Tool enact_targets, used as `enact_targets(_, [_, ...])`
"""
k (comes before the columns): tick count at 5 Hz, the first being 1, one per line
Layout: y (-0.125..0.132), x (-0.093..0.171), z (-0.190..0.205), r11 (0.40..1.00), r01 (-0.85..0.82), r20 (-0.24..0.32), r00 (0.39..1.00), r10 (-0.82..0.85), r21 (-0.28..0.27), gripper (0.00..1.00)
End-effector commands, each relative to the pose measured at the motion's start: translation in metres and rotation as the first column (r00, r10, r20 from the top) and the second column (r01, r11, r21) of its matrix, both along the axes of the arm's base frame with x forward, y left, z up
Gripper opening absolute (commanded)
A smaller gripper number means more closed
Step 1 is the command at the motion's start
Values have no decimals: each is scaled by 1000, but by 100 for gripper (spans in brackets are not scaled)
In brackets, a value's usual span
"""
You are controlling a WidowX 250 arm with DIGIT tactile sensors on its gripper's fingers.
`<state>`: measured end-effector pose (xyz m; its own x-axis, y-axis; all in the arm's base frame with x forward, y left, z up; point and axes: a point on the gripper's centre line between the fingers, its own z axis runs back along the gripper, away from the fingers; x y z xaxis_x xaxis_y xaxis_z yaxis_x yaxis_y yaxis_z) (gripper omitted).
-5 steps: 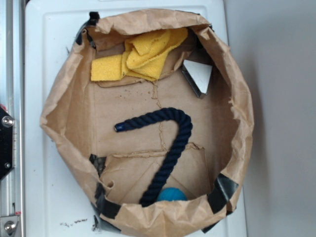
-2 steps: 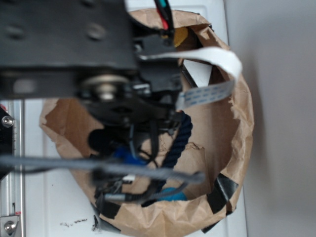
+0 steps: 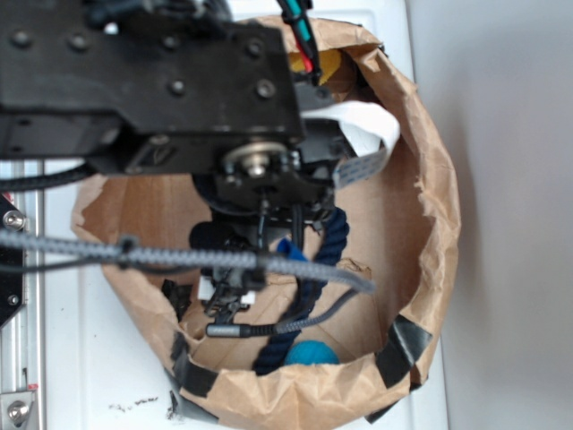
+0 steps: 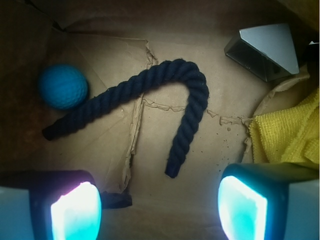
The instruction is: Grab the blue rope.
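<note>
Your end effector (image 4: 155, 207) hangs spread wide and empty above the blue rope (image 4: 187, 107), which lies hooked on the paper bag (image 3: 430, 206) floor (blue ball (image 4: 62, 86) beside its long leg). Descend straddling the short leg, then close.

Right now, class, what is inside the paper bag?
Inside the paper bag lie the blue rope, a blue ball, a yellow cloth and a grey wedge. The fingers hide the near floor.
</note>
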<state>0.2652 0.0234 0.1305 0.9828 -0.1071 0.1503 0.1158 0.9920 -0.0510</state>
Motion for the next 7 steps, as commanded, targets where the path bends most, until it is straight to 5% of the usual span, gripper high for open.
enact_targets(1, [6,4,10,1000,-28,33,999,28,11,100])
enact_targets(3, [6,4,10,1000,-28,33,999,28,11,100])
enact_targets(5, [12,20,-48,977,-55,93,995,37,208,100])
enact_targets(7, [18,37,-76,967,-41,56,998,28,251,100])
